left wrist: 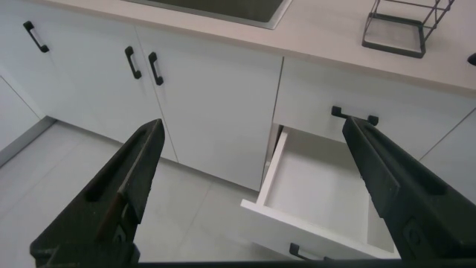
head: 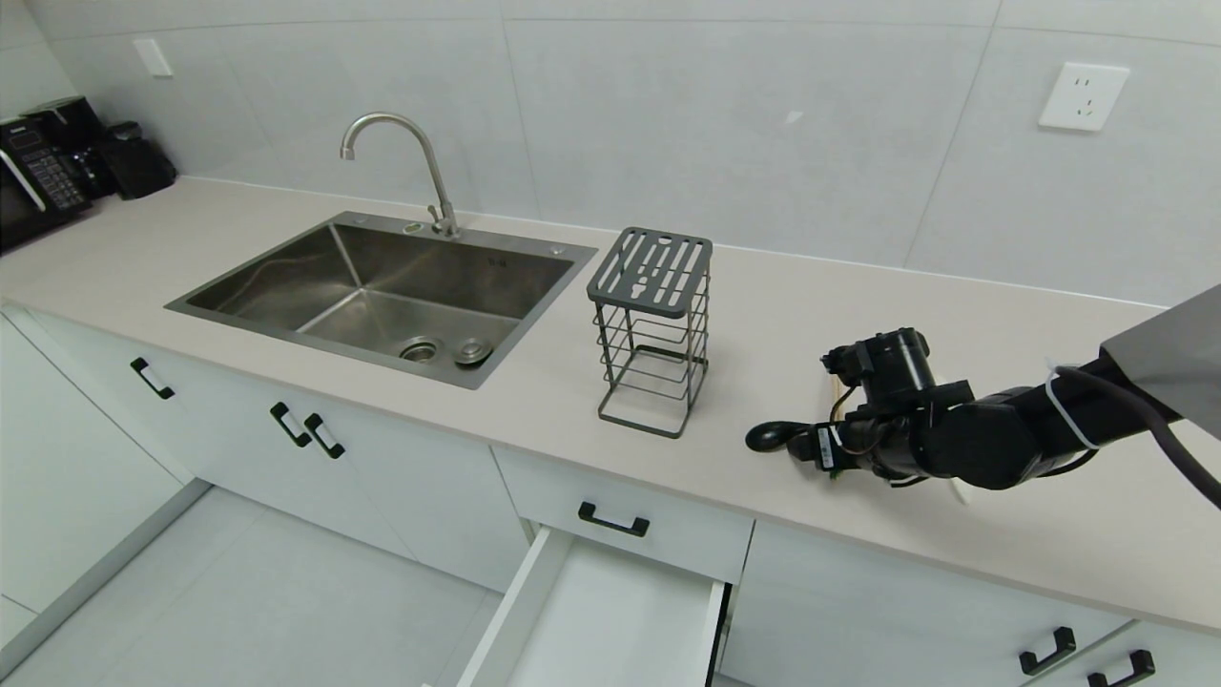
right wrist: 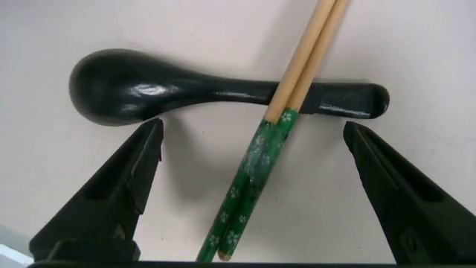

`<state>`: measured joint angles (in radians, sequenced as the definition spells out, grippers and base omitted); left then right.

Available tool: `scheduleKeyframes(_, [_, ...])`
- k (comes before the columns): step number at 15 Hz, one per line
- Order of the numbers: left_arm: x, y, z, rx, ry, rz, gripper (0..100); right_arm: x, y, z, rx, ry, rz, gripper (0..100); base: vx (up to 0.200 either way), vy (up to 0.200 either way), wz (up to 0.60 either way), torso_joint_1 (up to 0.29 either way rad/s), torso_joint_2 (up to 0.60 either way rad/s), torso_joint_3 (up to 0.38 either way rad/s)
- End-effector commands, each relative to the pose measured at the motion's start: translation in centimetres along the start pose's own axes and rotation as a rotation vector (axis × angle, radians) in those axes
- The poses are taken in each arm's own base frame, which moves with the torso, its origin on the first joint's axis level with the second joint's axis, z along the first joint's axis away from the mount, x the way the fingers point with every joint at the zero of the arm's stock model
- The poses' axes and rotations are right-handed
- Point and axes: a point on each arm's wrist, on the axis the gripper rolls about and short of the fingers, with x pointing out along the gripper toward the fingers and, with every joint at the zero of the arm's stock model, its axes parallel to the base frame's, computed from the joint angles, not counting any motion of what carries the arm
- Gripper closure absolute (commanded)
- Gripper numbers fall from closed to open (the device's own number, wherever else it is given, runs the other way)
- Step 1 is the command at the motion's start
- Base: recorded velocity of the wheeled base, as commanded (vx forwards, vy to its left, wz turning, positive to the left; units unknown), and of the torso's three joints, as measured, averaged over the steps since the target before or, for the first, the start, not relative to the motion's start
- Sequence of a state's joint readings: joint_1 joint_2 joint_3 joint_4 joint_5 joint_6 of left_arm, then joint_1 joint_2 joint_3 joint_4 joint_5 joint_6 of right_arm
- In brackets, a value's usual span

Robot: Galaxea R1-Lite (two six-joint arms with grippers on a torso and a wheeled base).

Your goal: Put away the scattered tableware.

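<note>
A black spoon (right wrist: 223,89) lies on the beige counter (head: 763,315), its bowl (head: 768,436) pointing toward the wire rack. A pair of wooden chopsticks with green patterned ends (right wrist: 260,167) lies across the spoon's handle. My right gripper (right wrist: 251,130) hangs open just above them, one finger (right wrist: 111,201) on each side of the crossing. In the head view the right gripper (head: 809,443) sits low over the counter at the right. My left gripper (left wrist: 251,126) is open and empty, out in front of the cabinets above the open drawer (left wrist: 320,201).
A dark wire rack (head: 651,329) stands mid-counter, left of the spoon. A steel sink (head: 382,296) with a tap (head: 410,162) lies farther left. The white drawer (head: 610,620) below the counter is pulled out. A black appliance (head: 38,172) sits at the far left.
</note>
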<state>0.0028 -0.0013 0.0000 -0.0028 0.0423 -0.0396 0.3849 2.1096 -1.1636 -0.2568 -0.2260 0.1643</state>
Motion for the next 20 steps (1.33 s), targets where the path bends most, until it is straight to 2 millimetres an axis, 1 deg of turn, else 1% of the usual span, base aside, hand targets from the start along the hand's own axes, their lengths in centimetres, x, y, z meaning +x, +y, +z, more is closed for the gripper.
scheduleKeyframes(1, [0.0,0.0,0.0,0.000,0.001,0.001,0,-0.2,0.0,0.1,0.001,-0.005,0.000,100,0.000,0.000,0.00,0.000,0.00,0.000])
scheduleKeyframes(4, [0.0,0.0,0.0,0.000,0.001,0.001,0,-0.3,-0.5,-0.4,0.004,0.011,-0.022,100,0.000,0.000,0.00,0.000,0.00,0.000])
scheduleKeyframes(6, [0.0,0.0,0.0,0.000,0.001,0.001,0,-0.6,-1.3,0.1,0.018,-0.001,-0.039,100,0.000,0.000,0.00,0.000,0.00,0.000])
scheduleKeyframes(8, [0.0,0.0,0.0,0.000,0.001,0.001,0,-0.6,-2.5,0.1,0.035,0.003,-0.062,100,0.000,0.000,0.00,0.000,0.00,0.000])
scheduleKeyframes(10, [0.0,0.0,0.0,0.000,0.001,0.001,0,-1.2,-3.2,0.5,0.046,-0.012,-0.072,100,0.000,0.000,0.00,0.000,0.00,0.000])
scheduleKeyframes(11, [0.0,0.0,0.0,0.000,0.001,0.001,0,-2.2,-3.4,1.1,0.052,-0.036,-0.073,100,0.000,0.000,0.00,0.000,0.00,0.000])
scheduleKeyframes(12, [0.0,0.0,0.0,0.000,0.001,0.001,0,-3.6,-3.6,1.5,0.056,-0.061,-0.069,100,0.000,0.000,0.00,0.000,0.00,0.000])
scheduleKeyframes(13, [0.0,0.0,0.0,0.000,0.001,0.001,0,-4.9,-3.8,1.6,0.057,-0.077,-0.066,100,0.000,0.000,0.00,0.000,0.00,0.000])
scheduleKeyframes(14, [0.0,0.0,0.0,0.000,0.001,0.001,0,-5.1,-3.8,1.6,0.057,-0.079,-0.066,100,0.000,0.000,0.00,0.000,0.00,0.000])
scheduleKeyframes(15, [0.0,0.0,0.0,0.000,0.001,0.001,0,-7.9,-3.5,1.2,0.049,-0.102,-0.041,100,0.000,0.000,0.00,0.000,0.00,0.000])
scheduleKeyframes(16, [0.0,0.0,0.0,0.000,0.001,0.001,0,-9.3,-3.2,0.7,0.039,-0.110,-0.023,100,0.000,0.000,0.00,0.000,0.00,0.000])
scheduleKeyframes(18, [0.0,0.0,0.0,0.000,0.001,0.001,0,-13.4,-2.6,-0.8,-0.009,-0.148,0.030,100,0.000,0.000,0.00,0.000,0.00,0.000])
scheduleKeyframes(19, [0.0,0.0,0.0,0.000,0.001,0.001,0,-14.9,-2.5,-1.3,-0.035,-0.167,0.046,100,0.000,0.000,0.00,0.000,0.00,0.000])
scheduleKeyframes(20, [0.0,0.0,0.0,0.000,0.001,0.001,0,-14.9,-2.5,-1.3,-0.035,-0.167,0.046,100,0.000,0.000,0.00,0.000,0.00,0.000])
